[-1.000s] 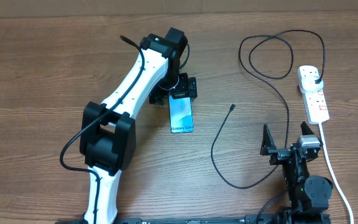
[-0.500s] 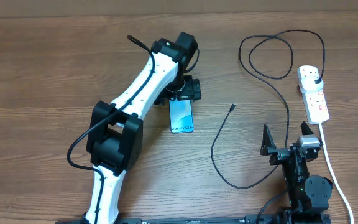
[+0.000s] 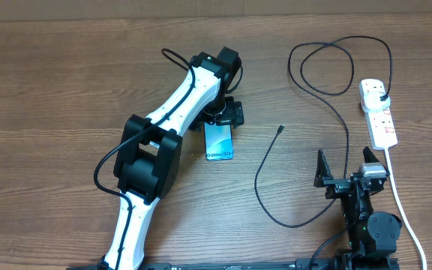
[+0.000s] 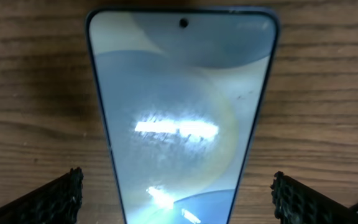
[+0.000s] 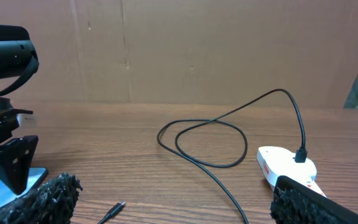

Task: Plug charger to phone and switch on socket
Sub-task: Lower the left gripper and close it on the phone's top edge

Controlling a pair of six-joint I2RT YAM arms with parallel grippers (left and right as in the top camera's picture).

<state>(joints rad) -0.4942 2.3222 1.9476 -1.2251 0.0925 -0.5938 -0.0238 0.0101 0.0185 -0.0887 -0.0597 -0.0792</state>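
Brown wooden surface (image 3: pixel 51 75) carries everything. The phone (image 3: pixel 218 141) lies flat near the centre, screen up. My left pincer (image 3: pixel 223 118) is released above its 12 o'clock end, with the fingers (image 4: pixel 55 199) wide apart on both sides. The charger (image 3: pixel 348 142) has its connector tip (image 3: pixel 280 129) lying free at 3 o'clock from the phone, and its plug sits in the socket (image 3: pixel 379 112) at 2 o'clock. My right pincer (image 3: pixel 347 176) is released at 5 o'clock and holds nothing.

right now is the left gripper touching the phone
Apart. Left wrist view shows bare wood between the phone and both fingers of the left gripper.
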